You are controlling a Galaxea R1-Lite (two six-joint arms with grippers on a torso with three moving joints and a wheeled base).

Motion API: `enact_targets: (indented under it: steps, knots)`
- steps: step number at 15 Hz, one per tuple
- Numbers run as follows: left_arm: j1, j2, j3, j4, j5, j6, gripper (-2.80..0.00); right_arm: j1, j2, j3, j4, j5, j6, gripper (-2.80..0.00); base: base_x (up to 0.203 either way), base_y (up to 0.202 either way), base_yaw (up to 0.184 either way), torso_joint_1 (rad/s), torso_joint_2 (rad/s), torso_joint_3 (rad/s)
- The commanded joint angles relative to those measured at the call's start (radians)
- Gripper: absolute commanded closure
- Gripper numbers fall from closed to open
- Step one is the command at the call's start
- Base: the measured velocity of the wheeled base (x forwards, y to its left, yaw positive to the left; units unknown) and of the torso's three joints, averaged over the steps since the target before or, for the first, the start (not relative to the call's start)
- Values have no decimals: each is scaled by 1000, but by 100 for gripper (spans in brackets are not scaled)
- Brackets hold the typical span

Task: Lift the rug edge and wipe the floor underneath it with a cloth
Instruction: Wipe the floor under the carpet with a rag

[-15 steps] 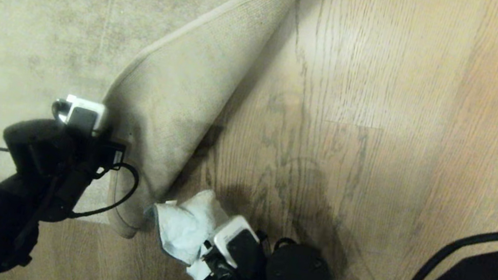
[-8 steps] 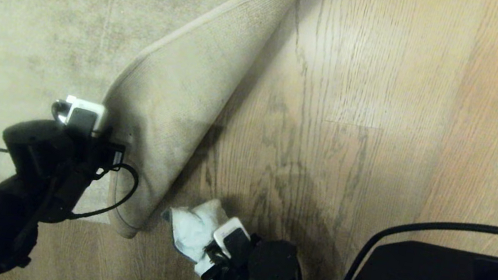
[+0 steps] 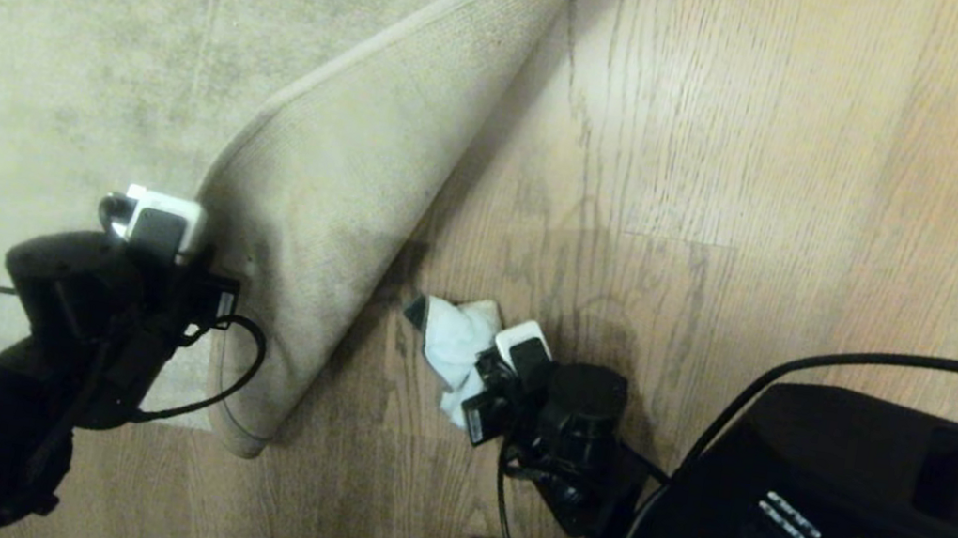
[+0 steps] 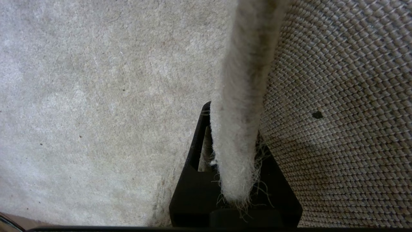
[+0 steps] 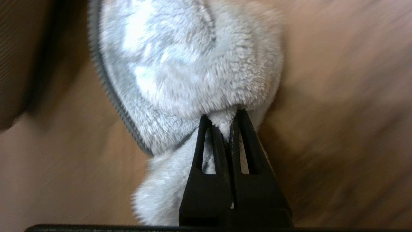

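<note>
Two tools at work, one per arm: left tool (image 4: pixel 233 167) clamped on the one rug edge (image 3: pixel 325 218), folded back with the woven backing (image 4: pixel 338 112) up, beside the pile. Right tool (image 5: pixel 230 129) pinched together on one pale cloth (image 3: pixel 453 346), bunched ahead of its tips and pressed to the one stretch of bare floor (image 3: pixel 736 203), just beside the raised flap. One black cable (image 3: pixel 854 363) looping over the right arm.
</note>
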Motion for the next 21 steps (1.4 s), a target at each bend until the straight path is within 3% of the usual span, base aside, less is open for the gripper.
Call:
enact_targets:
  steps: [1,11,18,21]
  knots:
    - [0,3,0,-9,3,1,0,-46,-41,-47,5,-1,-18,0,0,0,0,0,0,0]
    - [0,-3,3,-9,3,1,0,-102,-324,-47,116,-3,-54,0,0,0,0,0,0,0]
    - [0,-8,2,-9,3,1,0,-217,-572,-46,256,0,-73,0,0,0,0,0,0,0]
    - [0,12,10,-86,3,6,0,-280,-651,-42,303,0,-74,0,0,0,0,0,0,0]
